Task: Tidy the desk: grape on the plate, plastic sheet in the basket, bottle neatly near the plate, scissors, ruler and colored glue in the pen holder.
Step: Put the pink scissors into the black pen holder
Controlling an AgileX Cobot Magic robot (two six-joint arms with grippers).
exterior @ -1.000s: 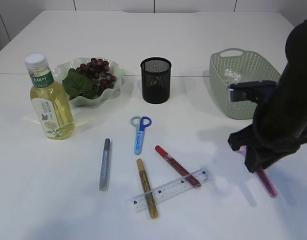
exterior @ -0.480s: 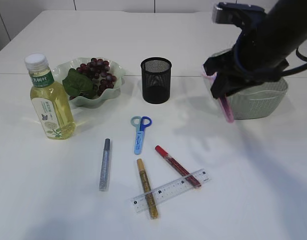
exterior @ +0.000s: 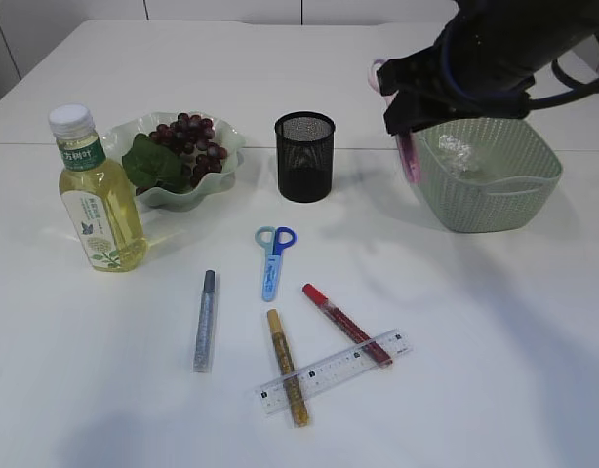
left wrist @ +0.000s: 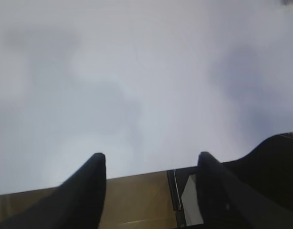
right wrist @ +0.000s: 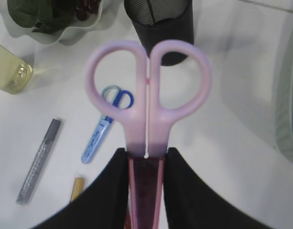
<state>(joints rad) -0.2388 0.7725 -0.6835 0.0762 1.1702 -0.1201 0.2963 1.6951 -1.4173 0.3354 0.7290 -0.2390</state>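
Observation:
My right gripper (exterior: 405,115) is shut on pink scissors (exterior: 408,156), held in the air between the black mesh pen holder (exterior: 304,156) and the green basket (exterior: 485,180). In the right wrist view the jaws (right wrist: 146,155) clamp the blades and the handles (right wrist: 147,90) point at the holder (right wrist: 161,24). Blue scissors (exterior: 273,259), silver glue (exterior: 204,320), gold glue (exterior: 287,378), red glue (exterior: 344,323) and a clear ruler (exterior: 334,371) lie on the table. Grapes (exterior: 190,138) sit on the plate (exterior: 224,166). The bottle (exterior: 95,195) stands beside it. My left gripper (left wrist: 151,160) is open and empty.
A crumpled plastic sheet (exterior: 454,148) lies in the basket. The left wrist view shows mostly bare white table (left wrist: 137,71) and its edge. The left arm does not show in the exterior view.
My right gripper has lifted the pink scissors from the table at the front right and carried them up and left, past the basket toward the pen holder.

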